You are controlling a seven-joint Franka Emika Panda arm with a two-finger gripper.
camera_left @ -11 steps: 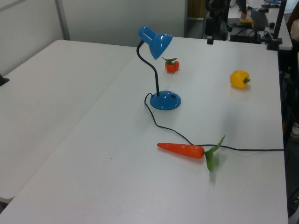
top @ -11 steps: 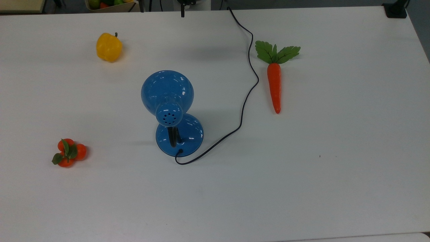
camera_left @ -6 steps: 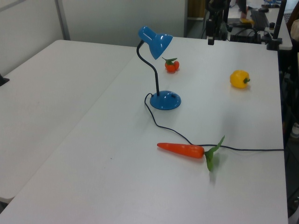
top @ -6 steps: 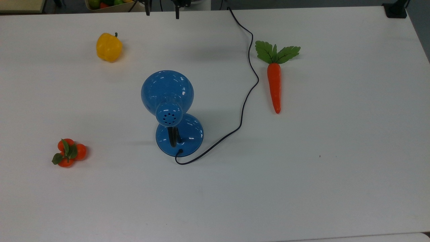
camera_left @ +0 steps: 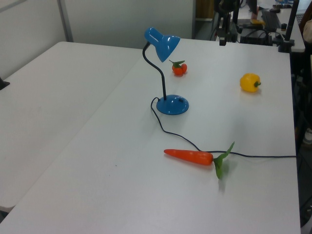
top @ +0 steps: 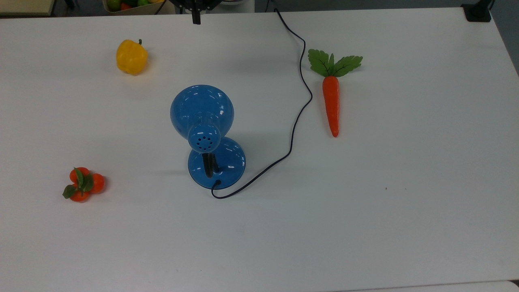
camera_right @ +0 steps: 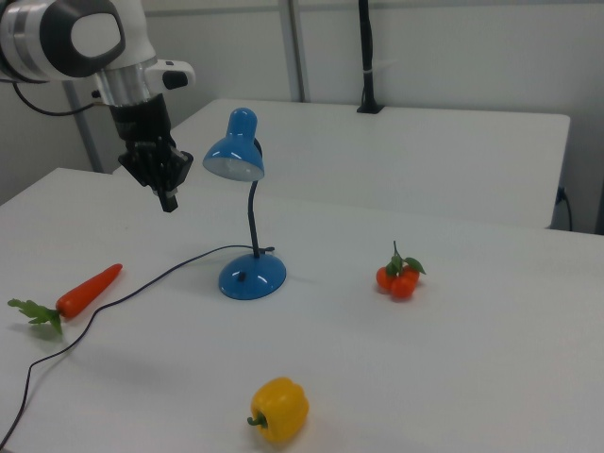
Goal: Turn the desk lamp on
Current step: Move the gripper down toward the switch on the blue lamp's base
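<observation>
The glossy blue desk lamp stands mid-table: its dome shade (top: pixel 202 107) with a perforated cap sits over a black neck and a round blue base (top: pixel 227 162). A thin black cord (top: pixel 300 105) runs from the base to the far table edge. The lamp also appears in the left view (camera_left: pixel 163 44) and the right view (camera_right: pixel 234 156); the bulb looks unlit. My gripper (top: pixel 196 19) hangs at the top view's upper edge, well away from the lamp, shut on nothing. In the right view the gripper (camera_right: pixel 169 203) hovers above the table to the lamp's left.
A yellow bell pepper (top: pixel 131 56) lies at the top view's upper left and a cluster of tomatoes (top: pixel 82 184) at the lower left. A carrot (top: pixel 331 101) lies right of the cord. A bin of fruit (top: pixel 129 5) sits beyond the table.
Half a second ago the two fingers stood wide apart at the top view's upper edge; now they have come together into one tip. The lamp has not moved.
</observation>
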